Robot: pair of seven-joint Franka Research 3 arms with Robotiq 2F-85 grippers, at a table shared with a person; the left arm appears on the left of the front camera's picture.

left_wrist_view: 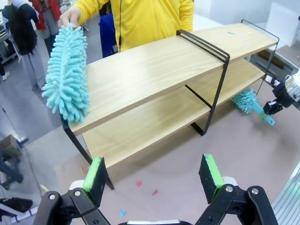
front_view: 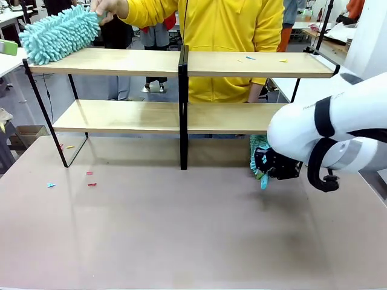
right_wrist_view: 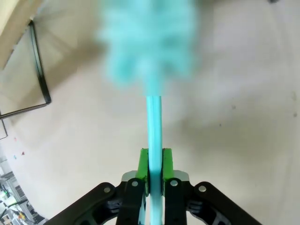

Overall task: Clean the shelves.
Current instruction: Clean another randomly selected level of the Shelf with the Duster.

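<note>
The shelves (front_view: 115,61) (left_wrist_view: 154,61) stand at the table's far side, with two wooden boards in a black frame. A person in yellow holds a fluffy teal duster (front_view: 59,34) (left_wrist_view: 68,79) at the top board's left end. My right gripper (front_view: 267,169) (right_wrist_view: 153,165) is shut on the thin handle of a second teal duster (front_view: 259,151) (right_wrist_view: 150,37) (left_wrist_view: 246,101). That duster's head lies low beside the rack's right end, under the lower board. In the left wrist view my left gripper (left_wrist_view: 153,176) hangs open above the table in front of the rack, holding nothing.
Small coloured scraps lie on the top board's right half (front_view: 250,58) and on the table near the rack's left leg (front_view: 91,174). The brown table (front_view: 181,235) stretches wide in front of the rack. My right arm's bulk (front_view: 338,127) fills the right side.
</note>
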